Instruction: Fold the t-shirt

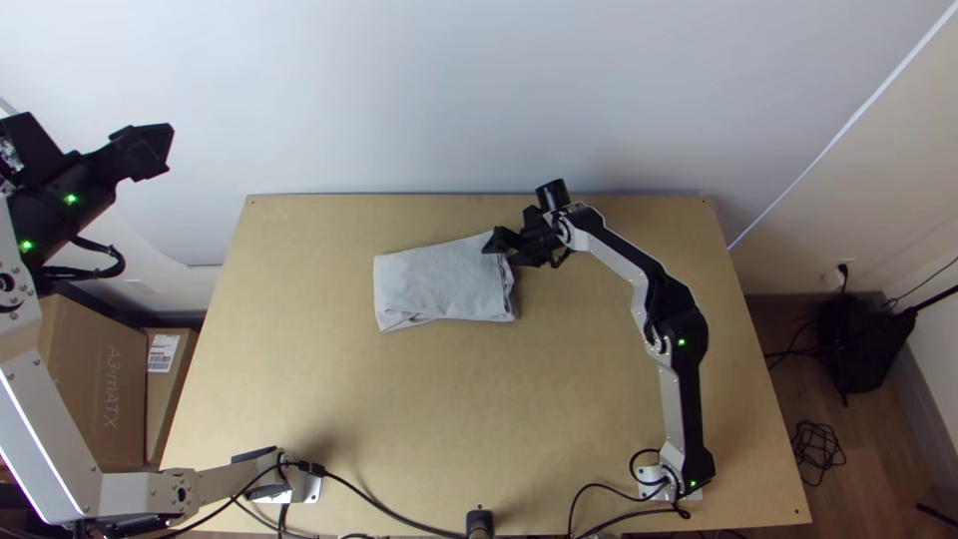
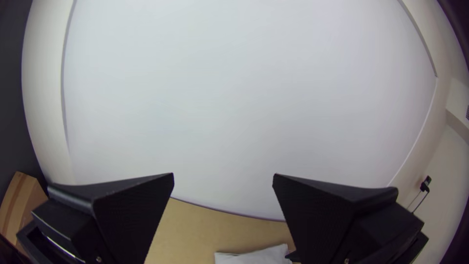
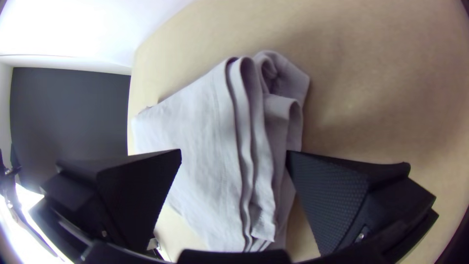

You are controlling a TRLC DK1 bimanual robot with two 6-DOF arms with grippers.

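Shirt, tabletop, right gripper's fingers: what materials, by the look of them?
T-shirt: soft matt knit, probably cotton; thin layers with rounded folds and small wrinkles.
Tabletop: wood-based board, maybe MDF; even tan, dull, no visible grain.
Right gripper's fingers: matt black, finely textured inner face; plastic or rubber, can't tell which.

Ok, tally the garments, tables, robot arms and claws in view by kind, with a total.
Garments: 1, the t-shirt
Tables: 1, the wooden table
Robot arms: 2, left arm and right arm
Claws: 2, left claw and right claw
Total: 6
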